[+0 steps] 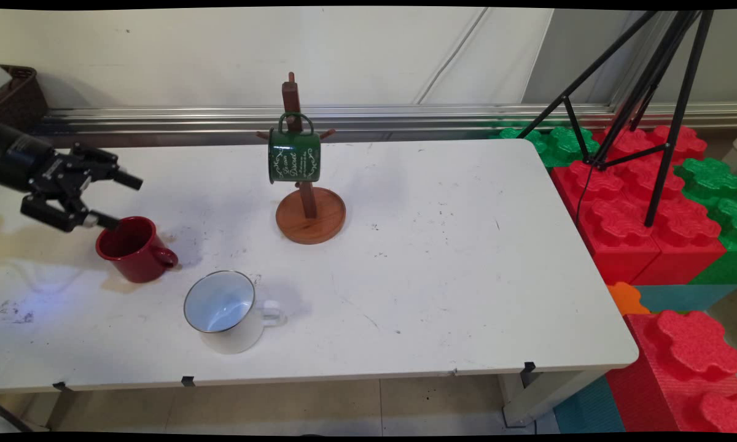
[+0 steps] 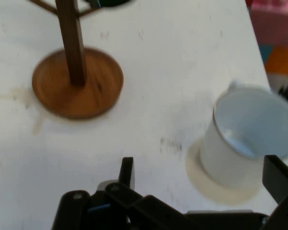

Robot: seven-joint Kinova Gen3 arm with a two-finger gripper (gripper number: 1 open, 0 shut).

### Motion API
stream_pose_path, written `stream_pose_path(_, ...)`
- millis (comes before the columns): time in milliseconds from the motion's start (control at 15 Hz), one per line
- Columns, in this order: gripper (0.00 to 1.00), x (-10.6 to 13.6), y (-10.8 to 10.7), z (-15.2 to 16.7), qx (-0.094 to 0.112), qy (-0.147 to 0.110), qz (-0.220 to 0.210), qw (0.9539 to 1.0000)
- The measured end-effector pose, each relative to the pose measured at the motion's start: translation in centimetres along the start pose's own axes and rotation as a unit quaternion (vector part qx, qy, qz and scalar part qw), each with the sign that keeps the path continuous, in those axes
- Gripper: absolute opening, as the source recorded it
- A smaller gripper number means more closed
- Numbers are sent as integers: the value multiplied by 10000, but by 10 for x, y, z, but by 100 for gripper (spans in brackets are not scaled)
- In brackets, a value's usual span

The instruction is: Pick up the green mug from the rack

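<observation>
The black hand (image 1: pixel 120 201) comes in from the left side, just above the white table (image 1: pixel 442 258). Its two fingers (image 1: pixel 126 180) are spread wide apart, and nothing is between them. The lower finger is right at the back rim of the red mug (image 1: pixel 134 248); I cannot tell if it touches the rim.

The red mug stands upright on the left part of the table, with its handle pointing to the right. Near it, closer to the front edge, stands a white mug (image 1: pixel 224 310) with a dark rim. It is upright too, and its handle also points right. The two mugs are apart and do not touch.

Farther back, near the middle of the table, stands a wooden mug tree (image 1: pixel 310 212) with a round base and a tall post. A green mug (image 1: pixel 294 156) with white writing hangs by its handle from one of its pegs.

In the hand view, the white mug (image 2: pixel 247 139) shows on the right and the round base of the mug tree (image 2: pixel 78 84) on the upper left.

To the right of the table are big red and green foam blocks (image 1: pixel 651 209) and a black tripod (image 1: pixel 645 92).
</observation>
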Motion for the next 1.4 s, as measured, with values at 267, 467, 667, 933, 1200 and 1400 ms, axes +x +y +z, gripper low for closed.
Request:
stream_pose_path(267, 100, 9, -3, 7, 6, 468, -270, 9985)
stream_pose_path(467, 100, 15, -5, 14, -3, 744, -420, 9963)
stream_pose_path(667, 100, 22, -8, 25, -26, 1017, -553, 9933)
stream_pose_path(933, 100, 31, -13, 43, -65, 1300, -657, 9893)
stream_pose_path(1200, 100, 38, -15, 61, -112, 1490, -734, 9860)
stream_pose_path(1400, 100, 47, -17, 82, -163, 1659, -821, 9826)
